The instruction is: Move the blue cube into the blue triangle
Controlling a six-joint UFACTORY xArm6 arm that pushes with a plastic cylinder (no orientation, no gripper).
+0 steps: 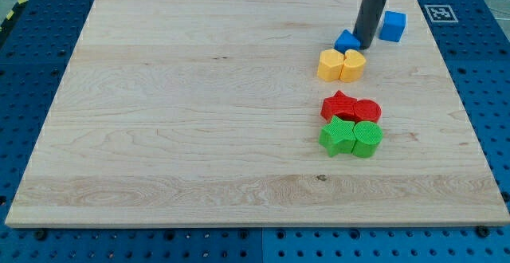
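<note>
The left half of the pale wooden worktop [183,111] carries nothing but grain; it rests on a blue perforated base [24,72] that frames it on all sides. All the blocks sit in the right half.

Furthest left in the lower group is a green star-like block [338,135], touching a green rounded block [367,138] on its right. Directly above them, toward the view's top, a red star-like block [339,106] touches a red rounded block [366,110]; the red pair sits flush against the green pair.

Higher up, apart from the red pair, a yellow hexagonal block [329,64] presses against a yellow heart-like block [353,64] to its right. The blue triangle [346,41] sits just above this yellow pair, touching or almost touching their upper edges, so the yellow blocks crowd its lower side.

My tip [363,40] stands at the right edge of the blue triangle, touching it or very nearly, with the dark rod [374,8] rising to the view's top edge. The arm has no fingers, so there is no spread or pinch to report.

The blue cube [392,25] lies just to the right of the rod, slightly higher in the view. The rod stands between the blue cube and the blue triangle, keeping them apart. Beyond the worktop's top right corner, a white printed marker [441,13] lies on the base.
</note>
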